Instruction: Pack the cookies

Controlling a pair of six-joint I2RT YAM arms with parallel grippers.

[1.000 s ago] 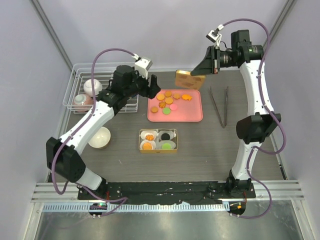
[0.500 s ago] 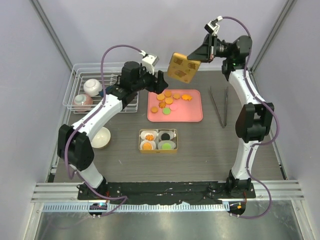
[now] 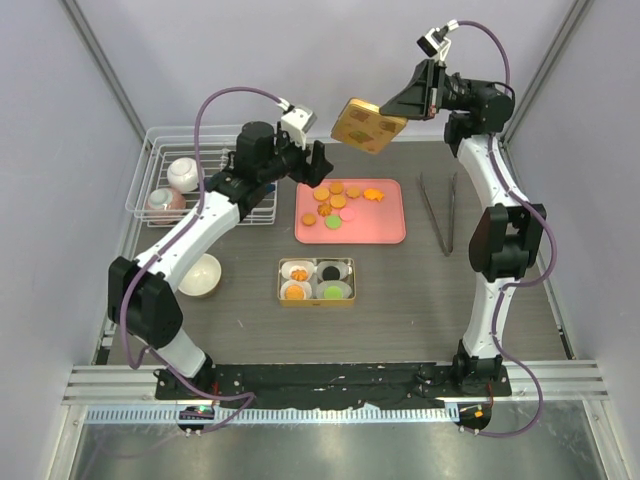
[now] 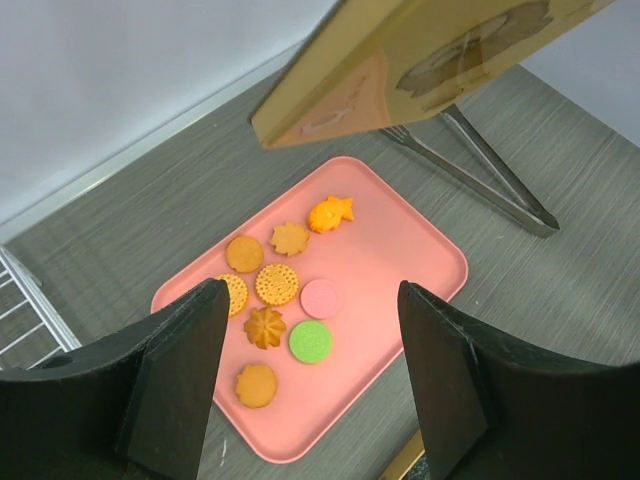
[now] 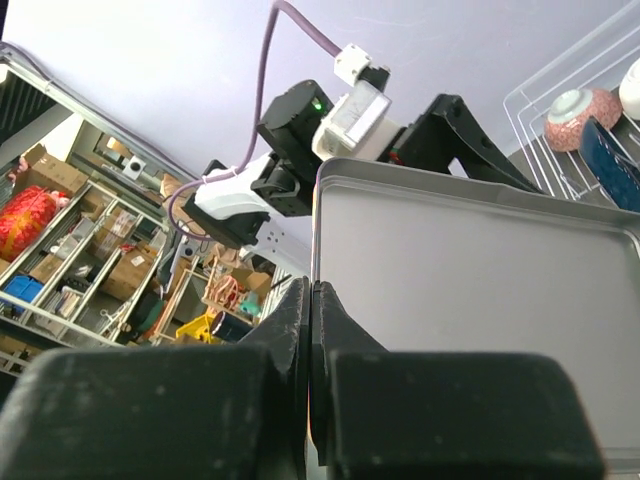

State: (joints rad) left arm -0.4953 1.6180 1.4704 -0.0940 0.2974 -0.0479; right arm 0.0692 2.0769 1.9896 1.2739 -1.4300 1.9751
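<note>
Several cookies [image 3: 338,205], mostly orange with one green and one pink, lie on a pink tray [image 3: 385,232]; they also show in the left wrist view [image 4: 277,284]. A gold tin [image 3: 317,282] in front of the tray holds white paper cups with orange, black and green cookies. My left gripper [image 3: 318,162] is open and empty above the tray's far left part, its fingers [image 4: 180,380] high above the cookies. My right gripper [image 3: 408,103] is shut on the rim of the gold tin lid [image 3: 366,125], held high and tilted; its grey inner face [image 5: 470,280] fills the right wrist view.
Metal tongs [image 3: 445,210] lie right of the tray and show in the left wrist view [image 4: 480,165]. A wire rack [image 3: 165,185] with bowls stands at the far left. A white bowl [image 3: 200,275] sits left of the tin.
My right arm has raised the lid and tilted it, moving it slightly toward the far side. My left arm has barely moved, its gripper still over the tray's far left corner.
</note>
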